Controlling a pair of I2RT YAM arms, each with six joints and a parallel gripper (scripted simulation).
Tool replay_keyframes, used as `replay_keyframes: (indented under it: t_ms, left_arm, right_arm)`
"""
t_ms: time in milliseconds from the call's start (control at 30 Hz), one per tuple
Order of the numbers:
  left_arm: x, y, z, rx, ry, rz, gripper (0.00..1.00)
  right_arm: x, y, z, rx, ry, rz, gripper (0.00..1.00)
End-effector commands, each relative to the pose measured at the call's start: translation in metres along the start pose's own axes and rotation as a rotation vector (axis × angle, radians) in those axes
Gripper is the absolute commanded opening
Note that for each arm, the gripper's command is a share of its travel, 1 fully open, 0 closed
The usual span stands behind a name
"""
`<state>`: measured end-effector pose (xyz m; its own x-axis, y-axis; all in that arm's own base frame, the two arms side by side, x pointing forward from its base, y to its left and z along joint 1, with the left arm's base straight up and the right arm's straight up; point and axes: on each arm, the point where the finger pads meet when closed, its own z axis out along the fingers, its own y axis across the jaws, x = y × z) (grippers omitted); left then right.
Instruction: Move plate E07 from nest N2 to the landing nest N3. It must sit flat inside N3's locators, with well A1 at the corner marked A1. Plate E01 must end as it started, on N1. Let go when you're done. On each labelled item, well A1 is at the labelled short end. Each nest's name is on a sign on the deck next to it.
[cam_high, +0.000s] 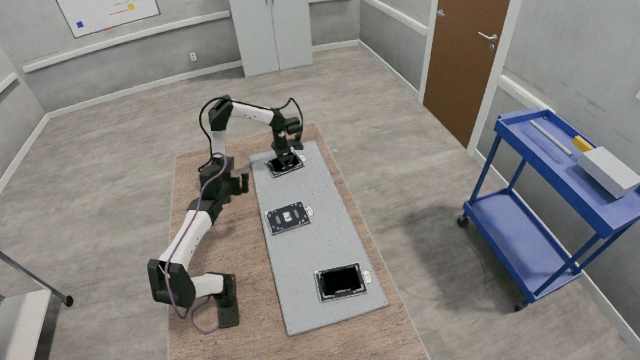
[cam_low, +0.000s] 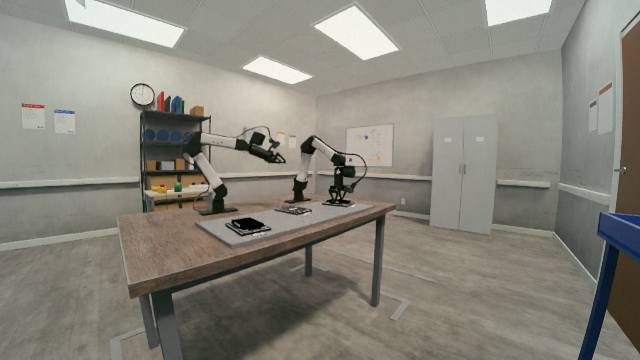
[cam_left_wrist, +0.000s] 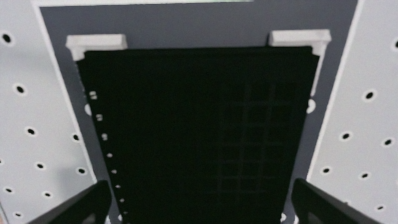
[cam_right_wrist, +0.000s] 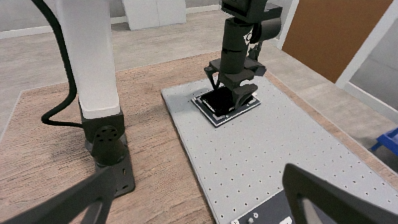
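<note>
Plate E07 (cam_left_wrist: 200, 125) (cam_right_wrist: 217, 102), black, sits in nest N2 (cam_left_wrist: 200, 25) at the deck's far end, between pale corner locators. My left gripper (cam_high: 286, 162) (cam_low: 340, 201) (cam_left_wrist: 200, 188) is open, low over this plate, pointing down, with a finger beside each long side. It hides part of the plate in the top and exterior views. Nest N3 (cam_high: 276, 226) (cam_right_wrist: 272, 212) is bare at mid-deck, with its sign at one short end. Plate E01 (cam_high: 342, 281) (cam_low: 247, 223) sits on nest N1 (cam_high: 321, 297) at the near end. My right gripper (cam_high: 243, 184) (cam_low: 280, 159) (cam_right_wrist: 199, 173) is open and empty, raised beside the deck.
The perforated grey deck (cam_high: 320, 245) lies along the wooden table (cam_high: 250, 310). The left arm's base and upright link (cam_right_wrist: 92, 70) stand beside the deck, in front of the right wrist camera. The right arm reaches along the deck's side. A blue cart (cam_high: 525, 240) stands away from the table.
</note>
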<state>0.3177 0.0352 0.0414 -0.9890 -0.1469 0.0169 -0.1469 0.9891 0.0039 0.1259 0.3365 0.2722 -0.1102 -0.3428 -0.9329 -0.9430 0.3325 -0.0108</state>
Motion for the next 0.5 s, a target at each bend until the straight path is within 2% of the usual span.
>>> replay_keyframes:
  t_ms: [0, 400, 433, 467]
  left_arm:
    - [-0.002, 0.002, 0.012, 0.010, -0.004, -0.005, 0.97]
    - [-0.004, 0.000, 0.001, 0.010, -0.040, -0.004, 0.83]
    - [-0.005, 0.000, -0.004, 0.011, -0.043, -0.004, 0.72]
    - [-0.005, 0.000, -0.006, 0.011, -0.043, -0.004, 0.81]
  right_arm:
    - [-0.007, 0.000, -0.002, 0.001, -0.020, 0.003, 1.00]
    - [-0.007, 0.000, -0.002, 0.001, -0.020, 0.003, 1.00]
    - [-0.007, 0.000, -0.002, 0.001, -0.020, 0.003, 1.00]
    - [-0.007, 0.000, -0.002, 0.001, -0.020, 0.003, 1.00]
